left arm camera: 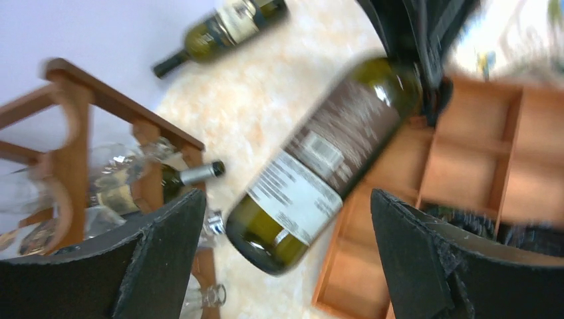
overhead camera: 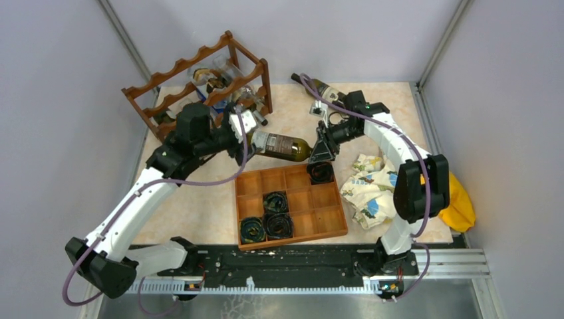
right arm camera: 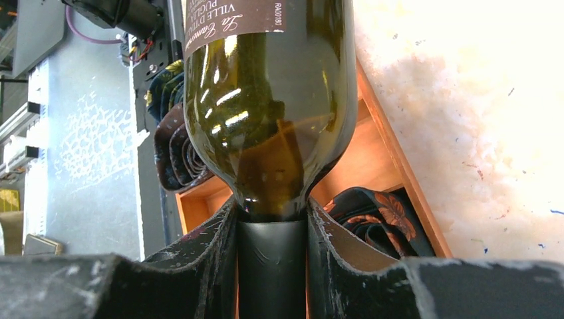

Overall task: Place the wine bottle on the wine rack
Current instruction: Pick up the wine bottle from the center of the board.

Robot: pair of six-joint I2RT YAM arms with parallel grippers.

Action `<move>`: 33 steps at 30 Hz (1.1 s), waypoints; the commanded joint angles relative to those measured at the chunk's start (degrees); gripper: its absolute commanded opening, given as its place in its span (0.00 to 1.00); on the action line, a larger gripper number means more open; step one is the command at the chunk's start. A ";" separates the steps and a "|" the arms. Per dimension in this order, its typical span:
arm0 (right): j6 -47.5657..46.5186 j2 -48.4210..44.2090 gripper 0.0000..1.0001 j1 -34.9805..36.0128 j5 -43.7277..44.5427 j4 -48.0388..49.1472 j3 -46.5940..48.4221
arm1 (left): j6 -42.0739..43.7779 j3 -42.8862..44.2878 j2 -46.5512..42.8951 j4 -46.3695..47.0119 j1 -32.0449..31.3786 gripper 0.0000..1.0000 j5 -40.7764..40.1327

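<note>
Left claw (left arm camera: 286, 206) is spread wide, its dark fingers (left arm camera: 166, 252) at the lower corners of the wrist view with nothing pinched between them. The bottle (left arm camera: 319, 166) lies just ahead of that gap, base toward the claw at lower centre and neck running off to the upper right. Whether the base sits between the pads or just short of them cannot be told. Right claw (right arm camera: 273, 266) is pressed onto the bottle's neck, a finger on each side just below the shoulder, so this arm alone carries it. In the top view the bottle hangs near the middle of the frame, its long axis roughly left to right. It appears to be held clear over the upper edge of the tray (overhead camera: 292, 229), not resting on the counter (overhead camera: 199, 206). The rack (overhead camera: 199, 80) stands at upper left, just behind the left wrist, with bottles lying in its lower tiers, necks toward lower right. It is past the left claw from the bottle and well apart from the right claw, so the left arm is the nearer one. The likely next move is the open left claw drawing away from the base, leaving the bottle in the right claw. With the base facing the rack, only a small turn should be needed. A second bottle (overhead camera: 326, 90) lies at upper centre.
</note>
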 commanded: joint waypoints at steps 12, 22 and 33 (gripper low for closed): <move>26.21 -12.19 0.00 12.29 7.77 37.90 -9.42 | -35.18 23.66 5.14 16.54 0.75 0.99 -11.14; 39.65 -11.28 0.00 23.30 22.77 53.45 -12.99 | -35.08 21.37 2.31 16.59 0.98 0.99 -13.03; 46.24 -3.71 0.00 28.64 33.85 61.97 -9.47 | -30.62 21.87 3.28 17.72 1.19 0.99 -13.28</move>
